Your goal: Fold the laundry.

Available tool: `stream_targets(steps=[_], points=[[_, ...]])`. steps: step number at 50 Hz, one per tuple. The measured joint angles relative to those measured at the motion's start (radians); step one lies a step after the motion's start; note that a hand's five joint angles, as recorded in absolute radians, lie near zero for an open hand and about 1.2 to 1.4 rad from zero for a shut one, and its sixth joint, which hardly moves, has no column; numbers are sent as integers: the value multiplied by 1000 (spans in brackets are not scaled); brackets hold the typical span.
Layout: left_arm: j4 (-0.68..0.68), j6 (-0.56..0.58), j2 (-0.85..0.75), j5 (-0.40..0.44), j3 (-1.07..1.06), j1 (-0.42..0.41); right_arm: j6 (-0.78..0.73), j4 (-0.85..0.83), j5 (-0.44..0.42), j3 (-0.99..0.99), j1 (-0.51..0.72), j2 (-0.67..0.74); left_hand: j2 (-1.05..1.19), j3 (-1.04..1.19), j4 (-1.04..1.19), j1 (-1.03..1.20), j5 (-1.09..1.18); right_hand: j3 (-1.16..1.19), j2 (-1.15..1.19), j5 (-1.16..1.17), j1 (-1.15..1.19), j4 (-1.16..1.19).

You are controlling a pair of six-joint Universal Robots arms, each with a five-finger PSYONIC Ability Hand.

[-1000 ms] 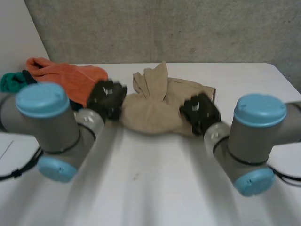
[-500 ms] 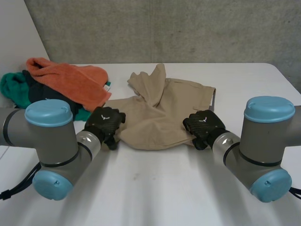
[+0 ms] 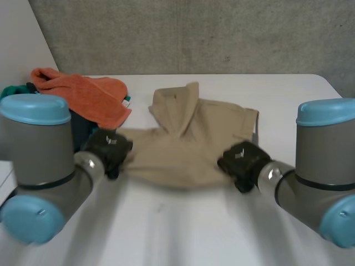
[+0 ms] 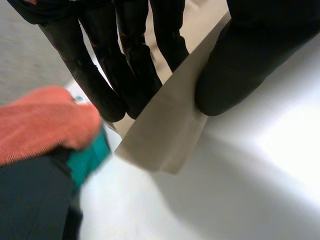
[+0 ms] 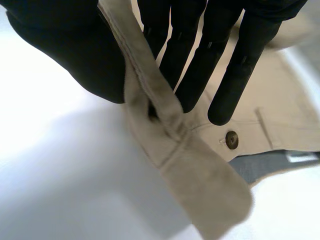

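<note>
Tan shorts (image 3: 188,141) are pinched tight by your left hand (image 3: 108,152) and right hand (image 3: 244,163), so pull evenly, level and taut.

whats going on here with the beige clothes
A robot holds beige shorts on the white table: its left robot hand pinches one near corner, its right robot hand the waistband end by the button. The shorts lie spread between them, not yet folded. An orange towel lies further left.
</note>
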Motion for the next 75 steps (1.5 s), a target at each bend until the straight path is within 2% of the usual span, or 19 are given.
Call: stream_targets(steps=[3, 6, 11, 18, 22, 28, 32, 36, 39, 44, 50, 58, 67, 73, 75], points=[[-158, 115, 77, 9, -61, -10, -183, 196, -2, 19, 4, -40, 0, 0, 0, 0, 0, 0, 0, 0, 0, 0], [-258, 196, 122, 18, -95, -23, -297, 302, 2, 32, 10, -71, 0, 0, 0, 0, 0, 0, 0, 0, 0, 0], [-269, 232, 126, 11, -77, -65, -331, 310, 30, 21, 19, -72, 0, 0, 0, 0, 0, 0, 0, 0, 0, 0], [-143, 208, 4, -47, 94, -101, -274, 234, 96, -65, 23, 29, 0, 1, 0, 0, 16, 0, 0, 0, 0, 0], [-32, 212, -104, -85, 351, -100, -246, 163, 175, -271, 21, 120, 0, 1, 1, 0, 16, 2, 0, 0, 0, 0], [195, 227, -124, -18, 693, -72, -184, -36, 259, -663, 11, 165, 3, 2, 1, 0, 16, 3, 0, 1, 0, 1], [398, 223, -97, 28, 828, -48, -133, -245, 229, -814, -1, 147, 3, 2, 1, 0, 16, 3, 0, 3, 0, 1], [517, 205, -84, 22, 874, -33, -107, -413, 168, -826, -7, 114, 3, 2, 3, 0, 16, 3, 0, 5, 0, 1], [519, 181, -87, -3, 847, -30, -100, -523, 124, -761, -8, 82, 3, 2, 4, 0, 22, 3, 0, 5, 0, 2], [446, 138, -93, -25, 725, -35, -97, -596, 90, -633, -10, 59, 5, 5, 4, 0, 22, 3, 0, 6, 0, 2], [392, 92, -101, -36, 515, -42, -89, -592, 41, -461, -16, 86, 5, 5, 4, 0, 22, 4, 0, 6, 0, 2], [364, 66, -154, -54, 249, -64, -96, -556, -24, -263, -28, 204, 5, 5, 5, 0, 22, 3, 0, 7, 0, 3], [245, 47, -153, -73, 90, -91, -159, -445, -8, -141, -37, 279, 5, 5, 4, 0, 22, 3, 0, 7, 0, 3], [67, 37, -41, -80, -4, -106, -218, -278, 26, -69, -29, 193, 6, 5, 5, 0, 22, 3, 0, 7, 0, 3], [-32, 38, 16, -78, -48, -116, -247, -160, 47, -26, -23, 113, 6, 5, 5, 0, 22, 3, 0, 7, 0, 3]])
